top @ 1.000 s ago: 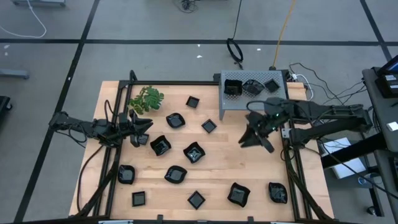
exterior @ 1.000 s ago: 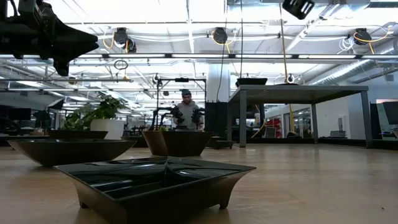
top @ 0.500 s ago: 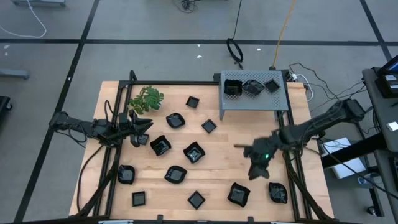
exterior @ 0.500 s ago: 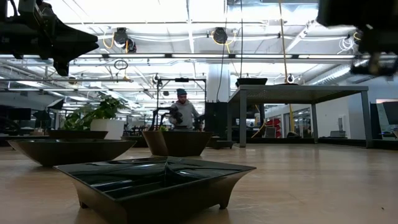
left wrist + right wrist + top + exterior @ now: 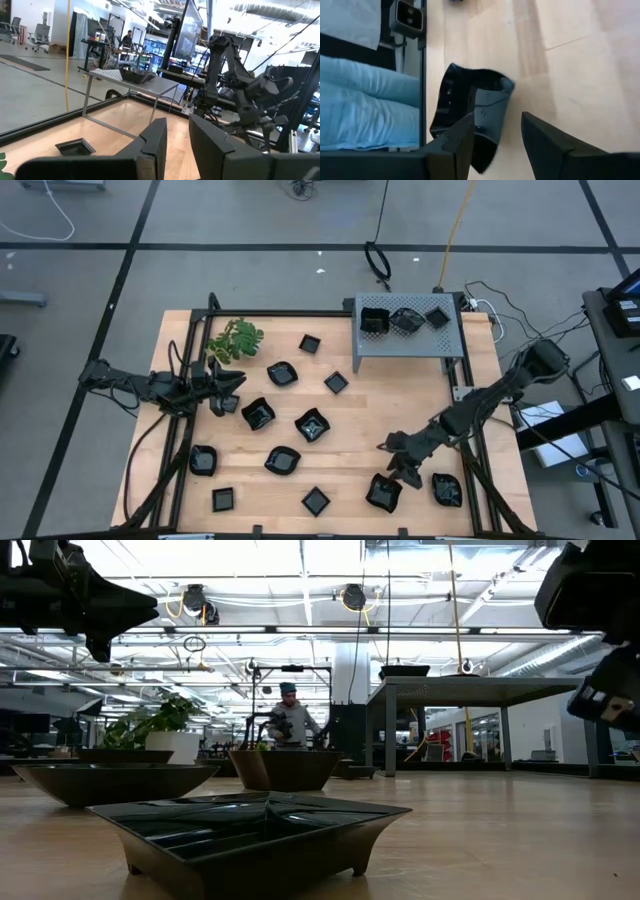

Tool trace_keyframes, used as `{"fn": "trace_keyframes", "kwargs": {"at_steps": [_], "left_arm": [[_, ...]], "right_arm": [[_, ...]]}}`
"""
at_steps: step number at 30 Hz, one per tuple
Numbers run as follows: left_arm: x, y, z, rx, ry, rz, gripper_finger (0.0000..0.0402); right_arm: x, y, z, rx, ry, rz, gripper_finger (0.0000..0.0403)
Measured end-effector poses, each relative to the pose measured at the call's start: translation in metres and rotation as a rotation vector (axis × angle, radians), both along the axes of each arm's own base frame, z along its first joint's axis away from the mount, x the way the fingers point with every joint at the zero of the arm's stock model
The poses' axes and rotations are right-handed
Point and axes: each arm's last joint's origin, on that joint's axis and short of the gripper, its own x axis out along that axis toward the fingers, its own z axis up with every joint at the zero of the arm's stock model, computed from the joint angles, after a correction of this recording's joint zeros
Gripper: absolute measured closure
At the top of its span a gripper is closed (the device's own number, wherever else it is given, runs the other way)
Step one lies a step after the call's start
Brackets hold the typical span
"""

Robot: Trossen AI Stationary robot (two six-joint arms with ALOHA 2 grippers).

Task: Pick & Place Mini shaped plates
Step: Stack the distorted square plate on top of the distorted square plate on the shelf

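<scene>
Several mini shaped plates, small glossy black dishes, lie scattered on the wooden table (image 5: pixel 350 450); three more sit on the grey perforated box (image 5: pixel 405 330) at the far right. My right gripper (image 5: pixel 398 464) hangs open just above a wavy-edged plate (image 5: pixel 383 493) near the table's near edge. In the right wrist view this plate (image 5: pixel 470 110) lies ahead of the open fingers (image 5: pixel 497 145), partly behind one of them, untouched. My left gripper (image 5: pixel 232 392) waits at the table's left, open and empty (image 5: pixel 177 145).
A green leafy sprig (image 5: pixel 236 340) lies at the far left. Another plate (image 5: pixel 447 489) sits right of the one under my right gripper. In the low view a square plate (image 5: pixel 250 830) fills the foreground. A black frame rail (image 5: pixel 470 460) runs along the table's right side.
My right gripper has swung from beside the grey box toward the table's near edge and come down, turning as it went. It now hangs over the wavy-edged plate at the near right. The plates have stayed where they were.
</scene>
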Motion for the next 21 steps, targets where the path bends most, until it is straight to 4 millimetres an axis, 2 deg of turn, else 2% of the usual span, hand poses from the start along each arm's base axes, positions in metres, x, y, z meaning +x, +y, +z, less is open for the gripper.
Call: {"fn": "trace_keyframes", "kwargs": {"at_steps": [7, 13, 17, 21], "left_arm": [[0.0, 0.0, 0.0, 0.0, 0.0, 0.0, 0.0316], [0.0, 0.0, 0.0, 0.0, 0.0, 0.0, 0.0316], [0.0, 0.0, 0.0, 0.0, 0.0, 0.0, 0.0316], [0.0, 0.0, 0.0, 0.0, 0.0, 0.0, 0.0316]], "right_arm": [[0.004, 0.01, -0.018, -0.115, -0.052, 0.059, 0.0253], [0.009, 0.013, -0.03, -0.122, -0.044, 0.061, 0.0254], [0.011, 0.015, -0.036, -0.122, -0.041, 0.066, 0.0258], [0.012, 0.015, -0.034, -0.129, -0.067, 0.08, 0.028]]}}
